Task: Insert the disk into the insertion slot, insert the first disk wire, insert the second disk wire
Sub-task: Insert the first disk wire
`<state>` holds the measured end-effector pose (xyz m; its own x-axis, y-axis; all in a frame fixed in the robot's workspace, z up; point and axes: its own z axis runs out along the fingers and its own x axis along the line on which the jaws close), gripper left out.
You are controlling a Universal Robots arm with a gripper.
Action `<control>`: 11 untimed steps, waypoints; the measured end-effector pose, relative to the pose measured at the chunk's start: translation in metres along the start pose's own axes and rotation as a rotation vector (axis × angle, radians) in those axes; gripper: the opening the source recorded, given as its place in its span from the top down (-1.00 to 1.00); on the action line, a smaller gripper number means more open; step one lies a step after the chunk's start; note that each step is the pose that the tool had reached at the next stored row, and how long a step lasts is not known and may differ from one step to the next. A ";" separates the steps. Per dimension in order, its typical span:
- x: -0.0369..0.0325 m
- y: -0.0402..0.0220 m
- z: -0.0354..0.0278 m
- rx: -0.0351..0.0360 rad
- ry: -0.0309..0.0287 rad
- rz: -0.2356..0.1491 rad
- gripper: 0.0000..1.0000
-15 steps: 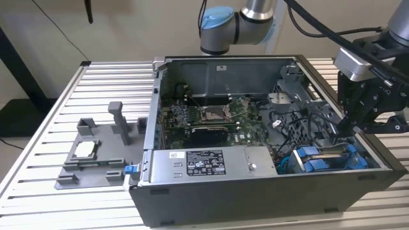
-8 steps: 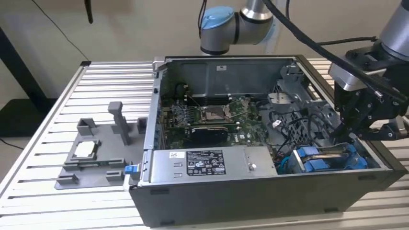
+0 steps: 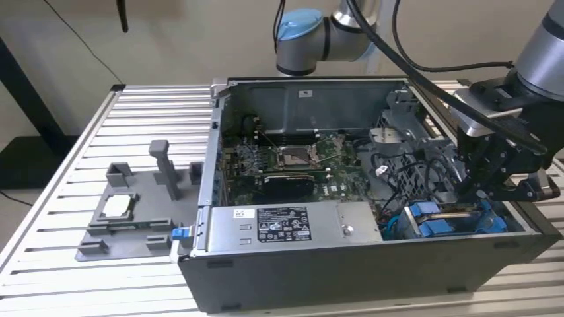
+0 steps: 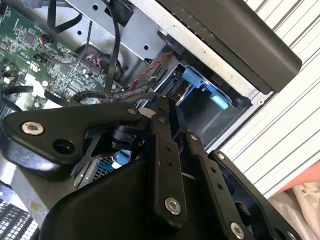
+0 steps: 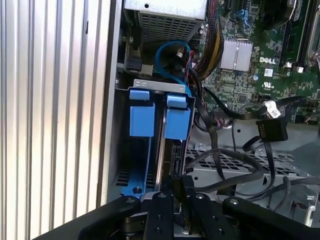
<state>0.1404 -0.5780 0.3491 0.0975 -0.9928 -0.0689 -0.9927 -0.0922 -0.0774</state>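
Note:
The disk stands on edge in the insertion slot, a grey metal cage in the case corner; its blue carrier tabs face outward. A second blue carrier sits beside it. In the exterior view the blue tabs show at the case's near right corner, with my gripper just above them. In the first wrist view my gripper is shut on a black wire connector at the disk's edge. In the second wrist view the fingers reach toward the blue tabs.
Another black connector with a white tag lies loose on the case floor among black cables. The power-supply box and the motherboard fill the rest of the case. A grey fixture stands on the slatted table at the exterior view's left.

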 end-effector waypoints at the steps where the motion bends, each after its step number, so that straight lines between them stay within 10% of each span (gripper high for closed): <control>1: -0.0001 -0.0010 0.0014 0.0000 0.0000 0.000 0.62; 11: -0.0020 -0.0048 0.0074 0.0001 0.0002 0.001 0.62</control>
<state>0.1455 -0.5750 0.3423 0.0963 -0.9930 -0.0688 -0.9929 -0.0909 -0.0773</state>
